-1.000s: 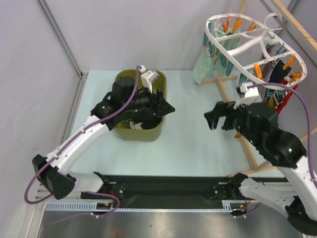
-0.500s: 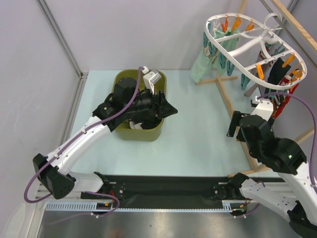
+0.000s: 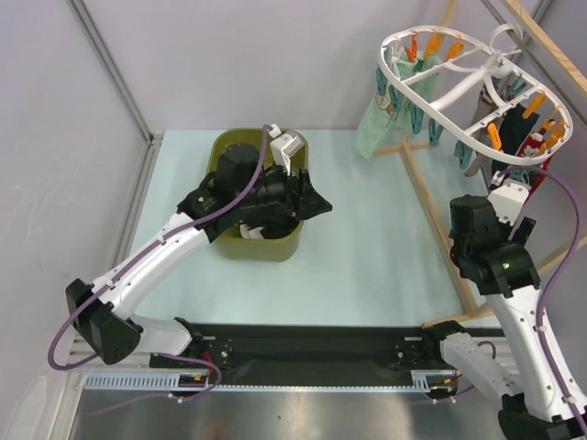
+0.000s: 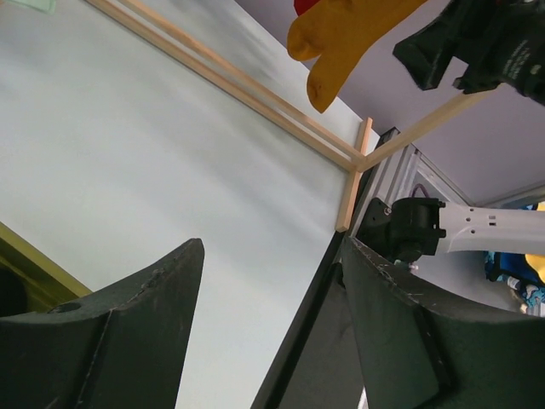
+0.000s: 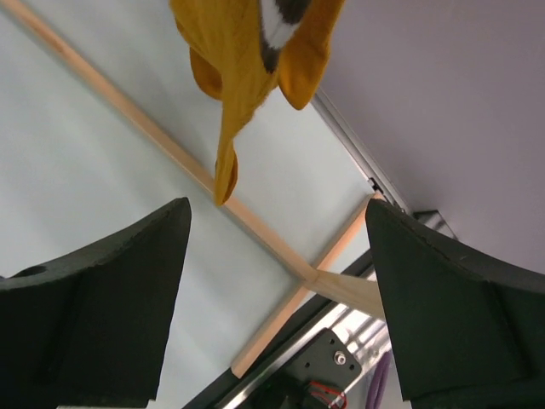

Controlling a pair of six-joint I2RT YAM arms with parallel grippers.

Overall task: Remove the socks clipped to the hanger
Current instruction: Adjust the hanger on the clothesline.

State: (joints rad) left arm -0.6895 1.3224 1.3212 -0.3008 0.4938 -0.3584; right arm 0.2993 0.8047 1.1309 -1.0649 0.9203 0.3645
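The white oval hanger (image 3: 456,89) hangs at the top right with orange and teal pegs. A mint sock (image 3: 374,121) hangs at its left end, and black and red socks (image 3: 525,147) at its right. In the right wrist view, my right gripper (image 5: 277,209) is open and empty. It sits just below a hanging mustard sock (image 5: 243,68) with a striped sock (image 5: 279,17) behind it. The right arm (image 3: 486,243) is under the hanger's right end. My left gripper (image 3: 316,203) is open and empty over the tub's right rim, and the left wrist view (image 4: 272,247) shows the mustard sock (image 4: 341,38) far off.
The olive-green tub (image 3: 229,249) stands at the table's middle left, under the left arm. The light wooden rack (image 3: 426,206) holds the hanger, and its base bars lie along the table's right side (image 5: 281,256). Grey walls close in the back and left.
My right arm has swung from the table's middle to the right and turned up under the hanger. The hanger has shifted a little. My left gripper has edged slightly right.
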